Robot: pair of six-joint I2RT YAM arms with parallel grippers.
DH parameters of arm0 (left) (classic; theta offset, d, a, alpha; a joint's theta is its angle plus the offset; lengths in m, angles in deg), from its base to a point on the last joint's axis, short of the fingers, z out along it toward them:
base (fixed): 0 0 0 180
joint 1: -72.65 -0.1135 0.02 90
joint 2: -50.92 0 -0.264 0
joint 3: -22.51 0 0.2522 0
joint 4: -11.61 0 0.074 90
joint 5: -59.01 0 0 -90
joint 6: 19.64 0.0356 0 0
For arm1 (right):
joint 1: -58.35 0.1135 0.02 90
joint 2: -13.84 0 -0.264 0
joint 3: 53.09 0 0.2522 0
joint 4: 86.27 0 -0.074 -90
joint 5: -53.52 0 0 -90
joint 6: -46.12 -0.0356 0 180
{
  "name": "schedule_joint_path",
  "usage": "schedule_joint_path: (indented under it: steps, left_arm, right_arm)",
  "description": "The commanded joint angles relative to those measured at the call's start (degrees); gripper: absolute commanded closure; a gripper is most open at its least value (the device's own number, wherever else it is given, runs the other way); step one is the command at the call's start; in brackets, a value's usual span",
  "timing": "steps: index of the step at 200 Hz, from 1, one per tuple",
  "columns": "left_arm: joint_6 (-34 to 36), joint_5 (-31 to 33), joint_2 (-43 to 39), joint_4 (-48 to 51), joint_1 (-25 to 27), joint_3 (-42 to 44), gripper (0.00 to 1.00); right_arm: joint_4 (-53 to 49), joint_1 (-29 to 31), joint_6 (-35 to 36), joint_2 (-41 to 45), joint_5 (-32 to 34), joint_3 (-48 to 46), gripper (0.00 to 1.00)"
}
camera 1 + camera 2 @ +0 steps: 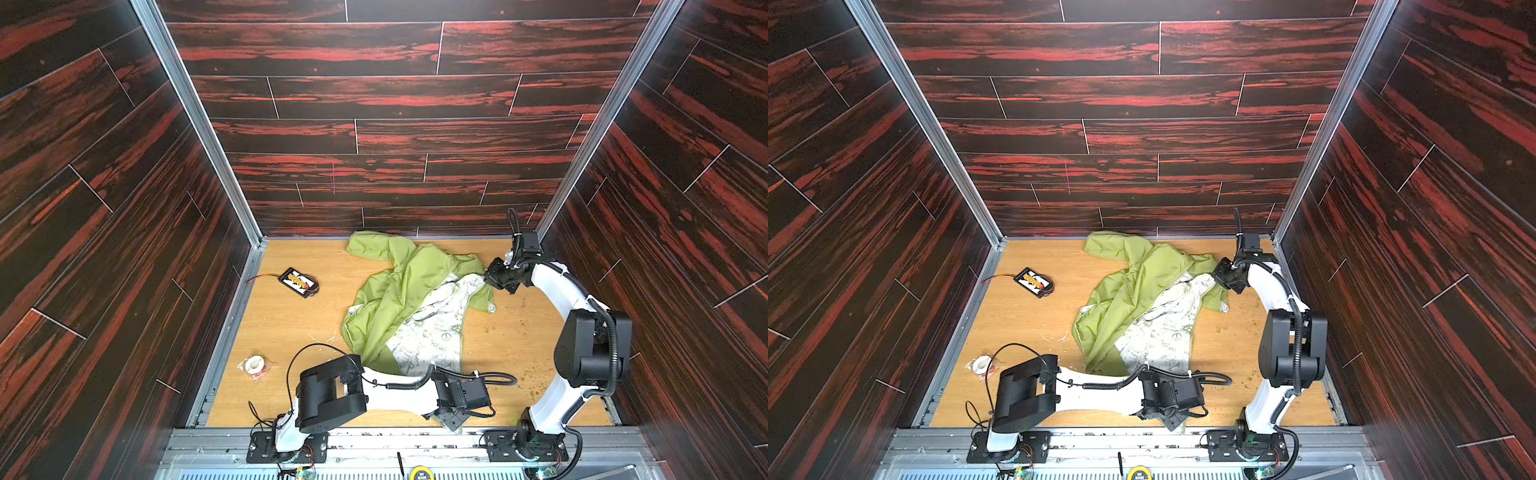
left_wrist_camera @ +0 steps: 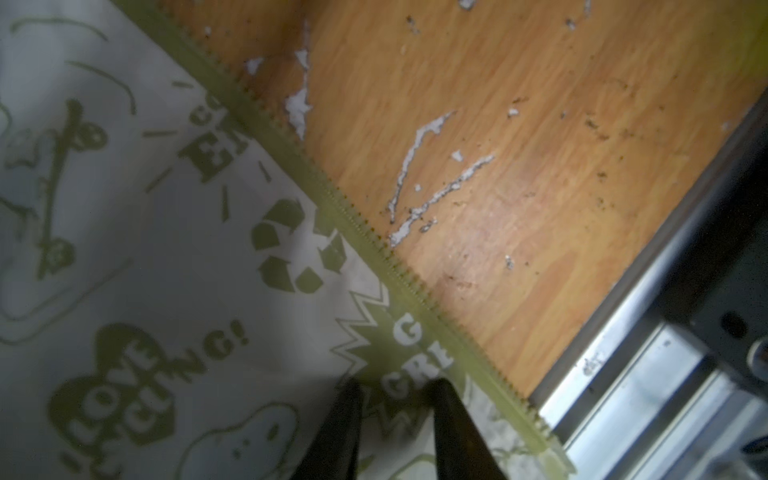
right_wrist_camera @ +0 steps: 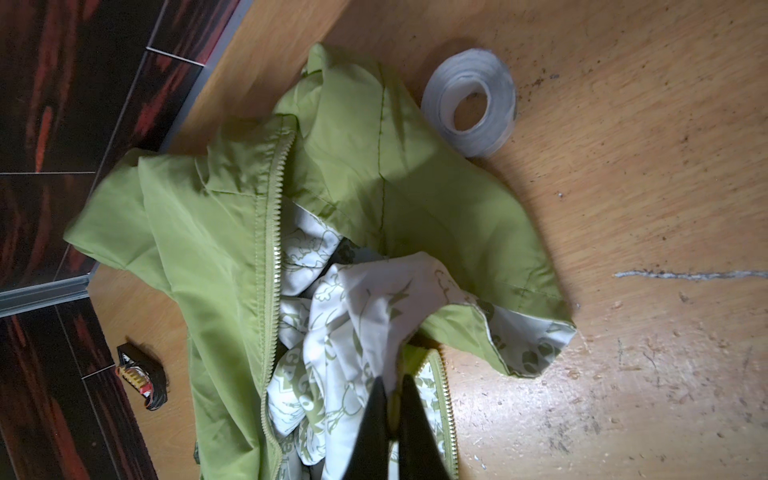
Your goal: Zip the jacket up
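Hold the jacket point(image 1: 395, 291) pinched in clenched right gripper point(image 3: 394, 384). Close part-open left gripper point(image 2: 397, 388) on lining point(image 2: 166, 249) beside zipper teeth point(image 2: 332, 199); cannot tell if gripping. Then pull taut.

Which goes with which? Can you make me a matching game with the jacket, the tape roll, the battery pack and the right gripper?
Things:
1 jacket
2 tape roll
3 battery pack
4 right gripper

Colour or state:
A black, with red wires
B shut, pinching the jacket
C green, lying unzipped
D white ring

Pairs: 1-C, 2-D, 3-A, 4-B.
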Motion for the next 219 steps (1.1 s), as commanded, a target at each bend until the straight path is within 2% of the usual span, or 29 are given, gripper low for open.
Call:
schedule_joint_path:
  steps: [1, 40, 89, 129, 150, 163, 181, 219]
  left_arm:
    - [-0.73, -2.08, -0.04, 0.49, -0.88, 3.65, 0.78]
    - [0.29, -3.07, -3.98, -1.53, -2.69, 5.92, 1.00]
    - [2.74, -1.74, -8.53, 0.06, -4.58, 5.41, 1.00]
    - [8.52, -0.71, -18.49, 4.96, -4.45, 5.73, 0.65]
    - [12.70, -1.64, -21.80, 5.71, -3.22, 8.44, 0.54]
    - [14.70, -1.14, -21.78, 5.88, -1.96, 9.26, 0.51]
    - [16.91, -0.83, -19.75, 9.89, -0.23, 8.23, 0.51]
    - [18.84, 0.87, -15.82, 11.72, 2.13, 7.89, 0.50]
  right_arm:
    - [-0.73, -0.82, 0.30, 2.92, -0.76, 0.27, 1.00]
    - [-1.61, -2.27, 0.92, 2.62, -1.17, 1.69, 1.00]
    - [-3.46, -2.87, 1.82, 1.74, -1.28, 4.57, 1.00]
    - [-3.65, -2.91, 1.93, 1.47, -1.61, 5.06, 1.00]
    - [-3.67, -2.89, 2.01, 1.36, -1.73, 5.19, 1.00]
    - [-3.81, -2.93, 2.15, 1.27, -1.66, 5.23, 1.00]
    - [-4.08, -2.94, 2.43, 1.34, -1.49, 5.32, 1.00]
    - [-4.07, -2.98, 2.45, 1.56, -1.94, 5.32, 1.00]
